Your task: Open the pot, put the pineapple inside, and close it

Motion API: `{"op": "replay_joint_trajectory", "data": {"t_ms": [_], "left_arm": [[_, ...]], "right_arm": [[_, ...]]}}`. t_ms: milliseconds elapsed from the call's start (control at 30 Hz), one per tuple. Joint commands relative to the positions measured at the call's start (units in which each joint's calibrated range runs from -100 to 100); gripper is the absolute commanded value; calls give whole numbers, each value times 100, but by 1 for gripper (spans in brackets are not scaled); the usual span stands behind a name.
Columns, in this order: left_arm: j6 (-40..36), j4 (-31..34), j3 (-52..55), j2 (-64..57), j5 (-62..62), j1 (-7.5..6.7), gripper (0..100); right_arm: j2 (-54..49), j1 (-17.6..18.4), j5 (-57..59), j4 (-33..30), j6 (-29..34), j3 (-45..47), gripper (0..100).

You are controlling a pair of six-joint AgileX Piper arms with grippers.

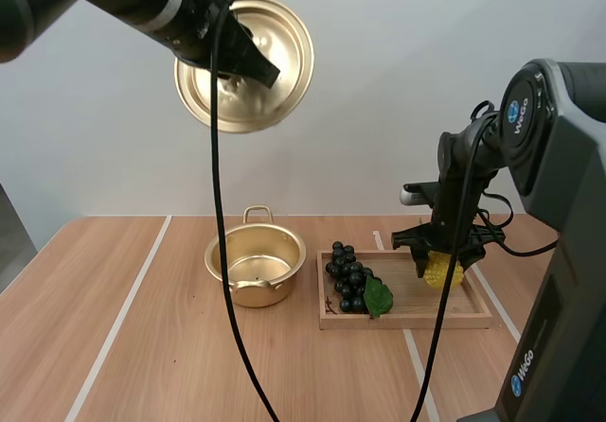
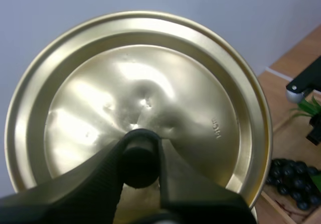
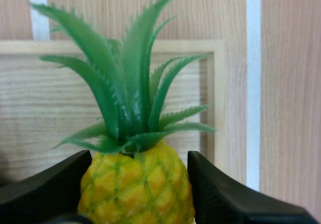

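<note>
My left gripper (image 1: 248, 58) holds the golden lid (image 1: 275, 34) high above the table's left side, its fingers pinching the lid's black knob (image 2: 140, 158). The open golden pot (image 1: 256, 266) stands empty on the table below. The yellow pineapple (image 1: 443, 271) with green leaves (image 3: 125, 83) lies on its side at the right end of the wooden tray (image 1: 407, 318). My right gripper (image 1: 445, 259) comes straight down over it, and both fingers (image 3: 225, 194) press against the fruit's sides (image 3: 135, 189).
A bunch of dark grapes (image 1: 350, 275) with a green leaf lies on the tray's left half, between pot and pineapple. White lines (image 1: 123, 318) run across the wooden table. The pot sits just left of the tray.
</note>
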Motion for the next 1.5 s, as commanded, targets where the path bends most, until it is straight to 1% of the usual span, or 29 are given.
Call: {"op": "replay_joint_trajectory", "data": {"t_ms": [0,33,133,267,333,400,500,667,733,800,867,1000,1133,1300,1467], "left_arm": [[-70,-102,-434,-143,-762,19,0],[-143,-102,-627,-143,-781,44,0],[-285,-137,-1211,-105,-781,180,0],[-285,-194,-1965,-19,-846,402,0],[-285,-316,-2317,28,-829,461,0],[-312,-468,-2609,50,-784,499,0],[-564,-506,-2908,80,-676,499,0],[-735,-506,-3039,83,-506,499,0],[-735,-506,-3051,83,-408,499,0],[-735,-492,-3097,83,-275,499,0],[-735,-454,-3144,83,-198,499,0],[-735,-301,-3295,83,-91,499,0],[-735,-124,-3473,69,104,499,0],[-726,-53,-3668,69,486,499,0],[-712,80,-3766,69,787,499,0]], "right_arm": [[-209,-16,120,-27,-17,-136,0],[-273,-16,98,-13,-18,-174,0],[-443,-16,79,41,-25,-371,0],[-759,-8,94,135,-30,-704,0],[-918,-8,110,232,-76,-925,0],[-1093,-8,128,471,-214,-1166,0],[-1369,-8,332,1091,-590,-1619,0],[-1772,-1,823,2508,-1265,-2324,0],[-1860,58,993,2973,-1481,-2549,0],[-1874,209,1150,3238,-1616,-2739,0],[-1874,423,1185,3260,-1672,-2816,0],[-1808,969,1200,3241,-1901,-2816,0],[-1606,1365,1307,3203,-1933,-2816,0],[-1099,1730,1595,2918,-1933,-2816,0],[-529,1997,1999,2797,-1933,-2816,0]]}}
